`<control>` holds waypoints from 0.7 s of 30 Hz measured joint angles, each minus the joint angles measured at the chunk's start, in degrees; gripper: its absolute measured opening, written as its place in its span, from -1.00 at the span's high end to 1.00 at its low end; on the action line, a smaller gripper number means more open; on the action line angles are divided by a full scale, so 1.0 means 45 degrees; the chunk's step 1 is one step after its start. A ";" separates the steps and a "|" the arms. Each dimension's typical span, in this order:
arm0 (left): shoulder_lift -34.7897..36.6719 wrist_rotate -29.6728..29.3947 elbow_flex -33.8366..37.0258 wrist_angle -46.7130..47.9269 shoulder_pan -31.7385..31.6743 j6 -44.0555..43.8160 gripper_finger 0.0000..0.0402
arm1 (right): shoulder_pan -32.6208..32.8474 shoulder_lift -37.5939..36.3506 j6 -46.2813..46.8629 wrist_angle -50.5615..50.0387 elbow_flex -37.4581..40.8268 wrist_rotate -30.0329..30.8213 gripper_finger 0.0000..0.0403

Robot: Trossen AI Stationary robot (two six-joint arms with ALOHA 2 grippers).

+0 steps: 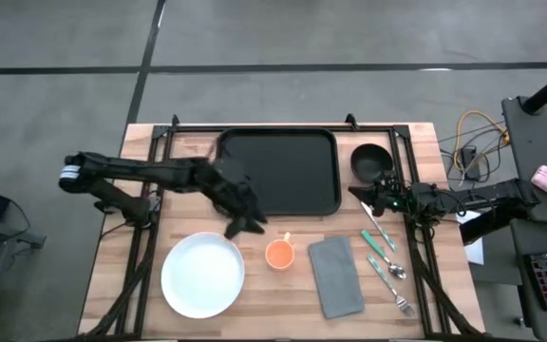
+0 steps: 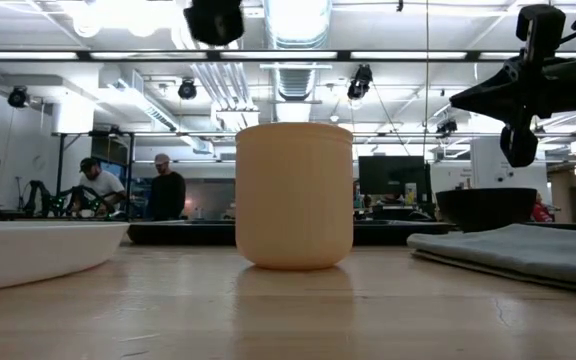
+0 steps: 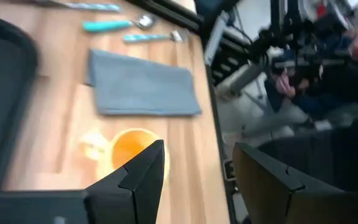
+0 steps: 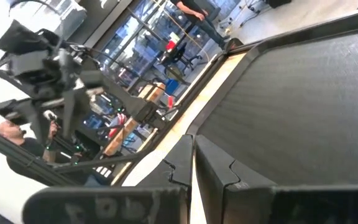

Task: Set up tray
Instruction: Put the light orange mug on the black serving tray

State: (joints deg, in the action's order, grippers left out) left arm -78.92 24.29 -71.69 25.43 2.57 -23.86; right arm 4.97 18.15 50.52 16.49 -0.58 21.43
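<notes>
The black tray lies flat at the table's far middle, with nothing on it. My left gripper hovers open over the table just off the tray's near left corner, between the white plate and the orange cup. In the left wrist view the cup shows just beyond my open left gripper. My right gripper is shut and hangs in the air between the tray's right edge and the black bowl. The right wrist view looks past my right gripper across the tray.
A folded grey napkin lies right of the cup. Teal-handled cutlery lies along the table's right side, near my right arm. The plate sits near the near left edge. A black frame rail runs behind the tray. People stand in the room beyond.
</notes>
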 joint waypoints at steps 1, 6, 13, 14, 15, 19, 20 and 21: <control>-0.0339 -0.0049 -0.0281 0.0034 0.0257 0.0001 0.15 | 0.0000 0.0000 -0.0026 0.0000 0.0000 0.0000 0.96; -0.1921 -0.0674 -0.1479 0.0378 0.1451 0.0730 0.15 | 0.0000 0.0006 -0.0093 0.0000 0.0000 0.0008 0.96; -0.3446 -0.3466 -0.3161 0.2350 0.2310 0.2447 0.15 | 0.0000 0.0013 -0.0356 -0.0034 0.0000 0.0000 0.96; -0.3652 -0.3487 -0.3280 0.2436 0.2338 0.2705 0.15 | 0.0000 0.0010 -0.0371 -0.0036 0.0001 -0.0002 0.96; -0.3850 -0.3489 -0.3385 0.2440 0.2343 0.2791 0.15 | 0.0000 0.0009 -0.0371 -0.0045 0.0000 -0.0023 0.96; -0.4418 -0.3483 -0.3642 0.2361 0.2330 0.2802 0.14 | 0.0000 0.0008 -0.0368 -0.0066 0.0000 -0.0062 0.96; -0.4543 -0.3482 -0.3646 0.2377 0.2286 0.2805 0.12 | 0.0000 0.0010 -0.0365 -0.0088 0.0000 -0.0063 0.96; -0.4665 -0.3487 -0.3639 0.2388 0.2257 0.2839 0.09 | 0.0000 0.0014 -0.0353 -0.0097 0.0000 -0.0065 0.96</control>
State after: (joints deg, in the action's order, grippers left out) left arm -99.91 8.60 -88.06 36.18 12.73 -11.08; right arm 4.97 18.21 48.93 16.05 -0.58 21.14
